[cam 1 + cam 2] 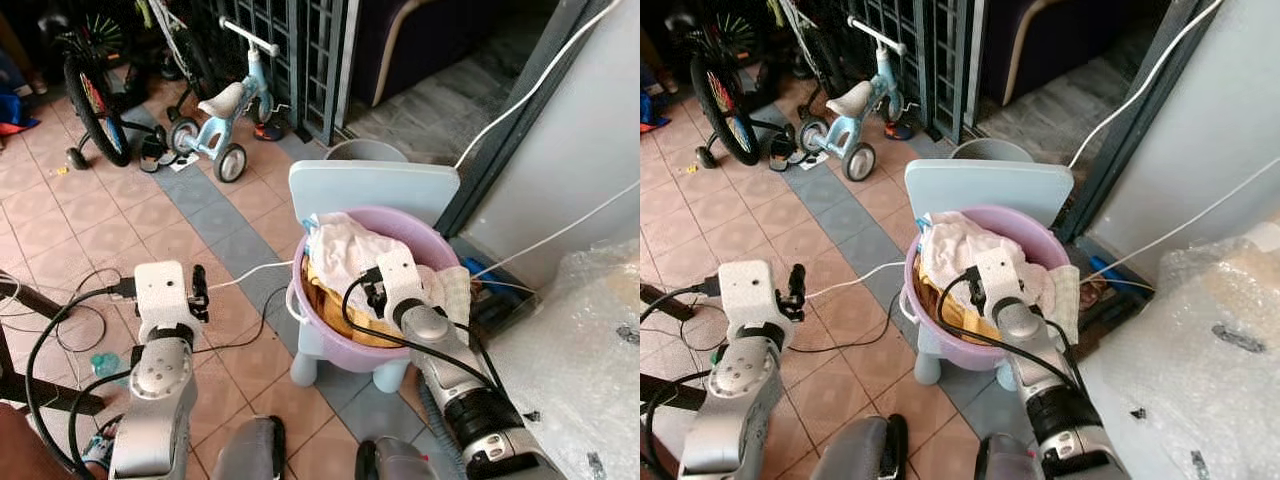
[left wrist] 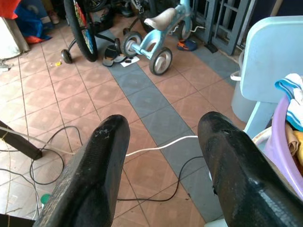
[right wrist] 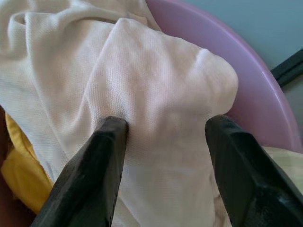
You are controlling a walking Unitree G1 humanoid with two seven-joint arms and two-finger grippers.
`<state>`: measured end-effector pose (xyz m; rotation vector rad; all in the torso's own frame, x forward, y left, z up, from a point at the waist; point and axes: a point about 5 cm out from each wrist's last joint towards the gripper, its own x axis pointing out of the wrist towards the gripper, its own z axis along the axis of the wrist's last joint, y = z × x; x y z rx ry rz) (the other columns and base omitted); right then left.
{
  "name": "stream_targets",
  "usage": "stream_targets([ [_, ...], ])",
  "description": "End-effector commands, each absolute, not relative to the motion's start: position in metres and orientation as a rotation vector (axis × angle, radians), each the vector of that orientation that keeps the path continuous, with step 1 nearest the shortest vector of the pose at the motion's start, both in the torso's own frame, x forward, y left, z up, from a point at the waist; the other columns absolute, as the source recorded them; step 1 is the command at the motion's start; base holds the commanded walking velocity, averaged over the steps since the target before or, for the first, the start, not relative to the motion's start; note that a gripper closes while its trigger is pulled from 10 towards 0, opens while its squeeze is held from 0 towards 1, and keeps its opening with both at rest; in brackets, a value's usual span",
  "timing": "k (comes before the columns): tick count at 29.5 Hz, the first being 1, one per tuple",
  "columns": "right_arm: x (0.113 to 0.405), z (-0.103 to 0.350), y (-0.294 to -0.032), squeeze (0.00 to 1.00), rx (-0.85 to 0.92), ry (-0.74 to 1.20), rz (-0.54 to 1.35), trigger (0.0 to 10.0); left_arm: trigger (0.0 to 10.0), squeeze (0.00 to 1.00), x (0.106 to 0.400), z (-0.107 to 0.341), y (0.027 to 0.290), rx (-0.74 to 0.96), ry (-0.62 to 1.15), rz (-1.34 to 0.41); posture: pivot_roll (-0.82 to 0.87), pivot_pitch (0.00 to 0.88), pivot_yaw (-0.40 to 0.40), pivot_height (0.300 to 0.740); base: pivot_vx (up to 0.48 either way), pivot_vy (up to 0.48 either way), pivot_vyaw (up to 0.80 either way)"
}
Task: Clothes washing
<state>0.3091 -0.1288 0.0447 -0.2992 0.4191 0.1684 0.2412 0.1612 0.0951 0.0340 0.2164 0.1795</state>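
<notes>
My left gripper (image 2: 161, 165) idles apart over the tiles. Right gripper (image 3: 165, 165), fingers apart, straddles the white cloth (image 3: 142, 85) heaped in the purple basin (image 1: 330, 345) (on a blue chair (image 1: 375, 185)). Pickup step, I judge: press down, close.

White cloth (image 3: 156, 109) hides most of the yellow garment (image 3: 19, 175) in the basin (image 1: 330, 345)

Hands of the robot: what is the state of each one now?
Left hand: open, holding nothing, above the floor.
Right hand: open, over the white cloth in the basin.
</notes>
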Motion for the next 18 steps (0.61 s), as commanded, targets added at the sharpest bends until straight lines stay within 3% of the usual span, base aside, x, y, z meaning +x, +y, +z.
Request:
stream_targets([
  [1, 0.308, 0.040, -0.131, 0.00, -0.309, 0.436, 0.150, 10.0, 10.0, 0.00, 0.241, 0.097, 0.164, 0.051, 0.219, 0.192, 0.11, 0.173, -0.010, 0.740, 0.000, 0.000, 0.00],
  [2, 0.308, 0.038, -0.131, 0.00, -0.305, 0.444, 0.147, 10.0, 10.0, 0.00, 0.241, 0.097, 0.164, 0.050, 0.219, 0.193, 0.11, 0.173, -0.010, 0.740, 0.000, 0.000, 0.00],
  [3, 0.308, 0.037, -0.130, 0.00, -0.293, 0.454, 0.152, 8.9, 10.0, 0.00, 0.241, 0.097, 0.164, 0.050, 0.218, 0.193, 0.11, 0.174, -0.010, 0.740, 0.000, 0.000, 0.00],
  [4, 0.307, 0.036, -0.129, 0.00, -0.283, 0.460, 0.155, 8.9, 10.0, 0.00, 0.241, 0.097, 0.163, 0.050, 0.218, 0.193, 0.11, 0.175, -0.010, 0.740, 0.000, 0.000, 0.00],
  [5, 0.307, 0.034, -0.127, 0.00, -0.265, 0.475, 0.157, 7.1, 10.0, 0.00, 0.241, 0.098, 0.164, 0.050, 0.217, 0.193, 0.11, 0.175, -0.010, 0.740, 0.000, 0.000, 0.00],
  [7, 0.305, 0.028, -0.120, 0.00, -0.191, 0.521, 0.166, 0.5, 10.0, 0.00, 0.242, 0.098, 0.164, 0.049, 0.218, 0.192, 0.11, 0.175, -0.010, 0.740, 0.000, 0.000, 0.00],
  [9, 0.304, 0.027, -0.115, 0.00, -0.162, 0.533, 0.180, 0.0, 10.0, 0.00, 0.242, 0.098, 0.164, 0.050, 0.219, 0.192, 0.12, 0.177, -0.009, 0.740, 0.000, 0.000, 0.00],
  [18, 0.310, 0.027, -0.100, 0.00, -0.083, 0.532, 0.204, 0.0, 10.0, 0.00, 0.247, 0.100, 0.163, 0.064, 0.212, 0.184, 0.13, 0.188, 0.001, 0.740, 0.000, 0.000, 0.00],
])
